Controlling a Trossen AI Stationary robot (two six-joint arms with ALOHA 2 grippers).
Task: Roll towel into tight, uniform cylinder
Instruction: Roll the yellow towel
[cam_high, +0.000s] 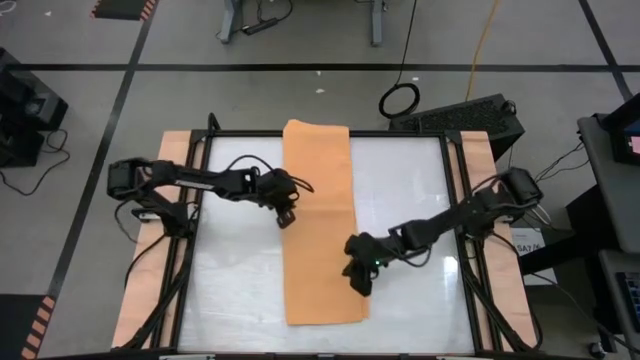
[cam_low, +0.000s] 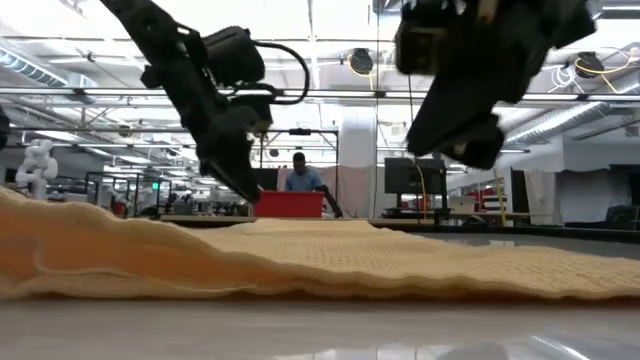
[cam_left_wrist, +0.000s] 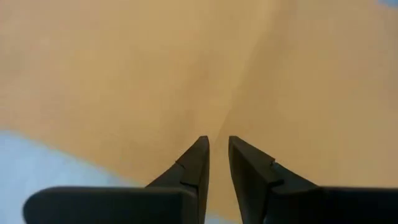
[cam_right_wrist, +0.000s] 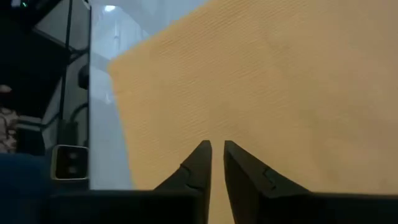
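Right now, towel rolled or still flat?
Flat: the towel lies as one long strip along the table, no rolled end showing.

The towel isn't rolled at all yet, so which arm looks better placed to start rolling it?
Probably the right. The towel lies flat as a long strip. The right gripper hovers near its end at the table's front edge, where rolling could begin; the left gripper sits at the strip's side, mid-length.

One towel (cam_high: 318, 225), one table (cam_high: 410, 300) — two arms, two tools — left tool (cam_high: 287, 218), right tool (cam_high: 360, 287), one person (cam_low: 299, 174)

ribbed cloth towel (cam_high: 318, 220), glossy table (cam_high: 410, 290)
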